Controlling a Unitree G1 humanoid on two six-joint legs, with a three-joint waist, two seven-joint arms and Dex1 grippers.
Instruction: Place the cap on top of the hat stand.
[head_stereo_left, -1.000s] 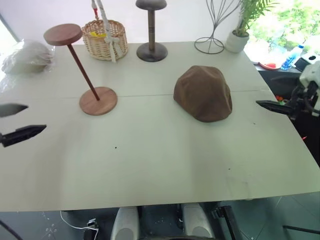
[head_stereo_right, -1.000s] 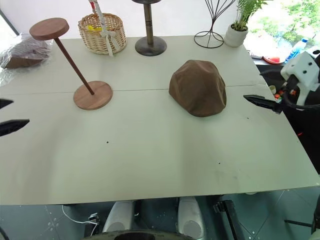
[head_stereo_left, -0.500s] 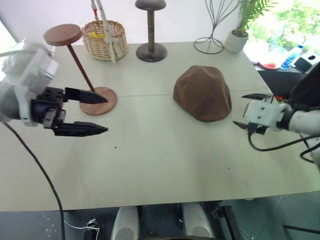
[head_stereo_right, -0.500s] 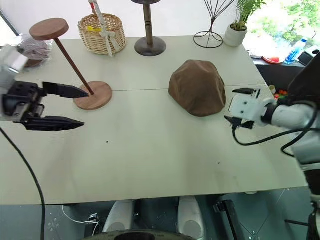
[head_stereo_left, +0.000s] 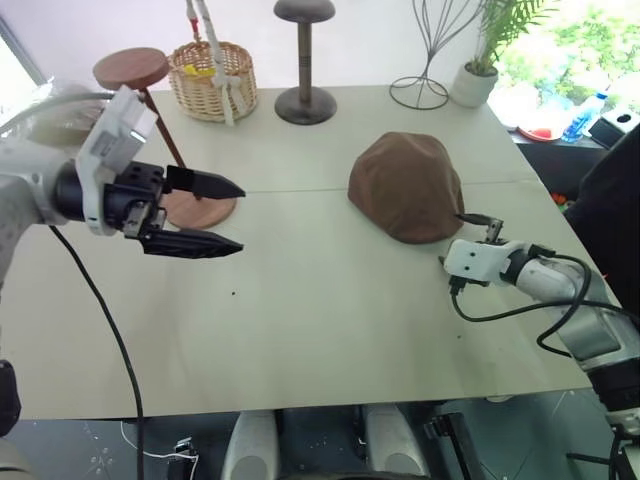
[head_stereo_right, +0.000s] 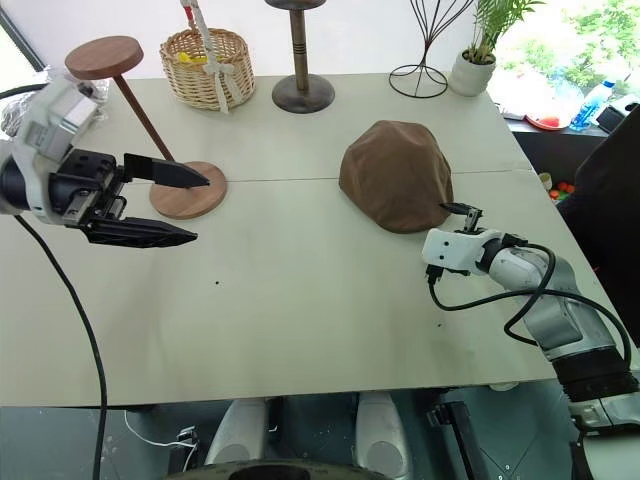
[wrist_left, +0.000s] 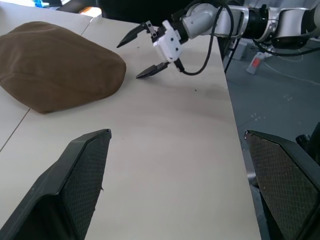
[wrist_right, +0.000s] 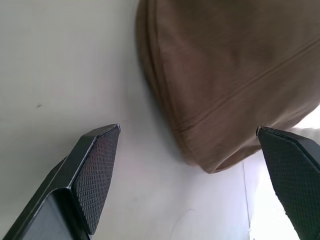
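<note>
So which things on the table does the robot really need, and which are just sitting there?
Needed:
- cap
- hat stand
- right pincer, open beside the cap
- left pincer, open

Just sitting there:
- wicker basket
- dark stand
- wire stand
- potted plant

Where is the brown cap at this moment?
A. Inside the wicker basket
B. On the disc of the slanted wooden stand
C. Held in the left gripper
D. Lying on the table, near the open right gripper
D: the cap lies flat on the table, and the right gripper stands open just beside its edge, not gripping it.
</note>
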